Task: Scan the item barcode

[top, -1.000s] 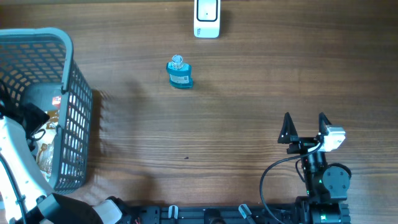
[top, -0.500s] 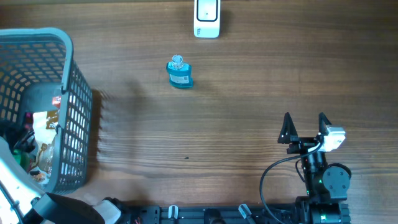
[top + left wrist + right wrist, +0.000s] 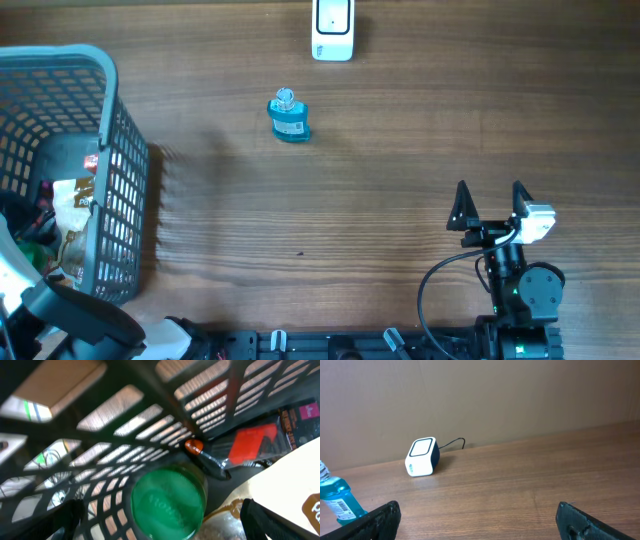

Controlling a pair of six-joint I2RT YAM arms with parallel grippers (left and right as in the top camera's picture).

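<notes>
Left gripper (image 3: 170,525) hangs wide open and empty right over the green lid (image 3: 167,502) in the basket (image 3: 110,120) at left, so it should centre up, drop straight and squeeze the sides, while the right gripper (image 3: 490,195) sits open and empty too and the scanner (image 3: 332,30) waits at the far middle.

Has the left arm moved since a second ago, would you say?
Yes; the left arm has moved to the left, covering less of the basket.
</notes>
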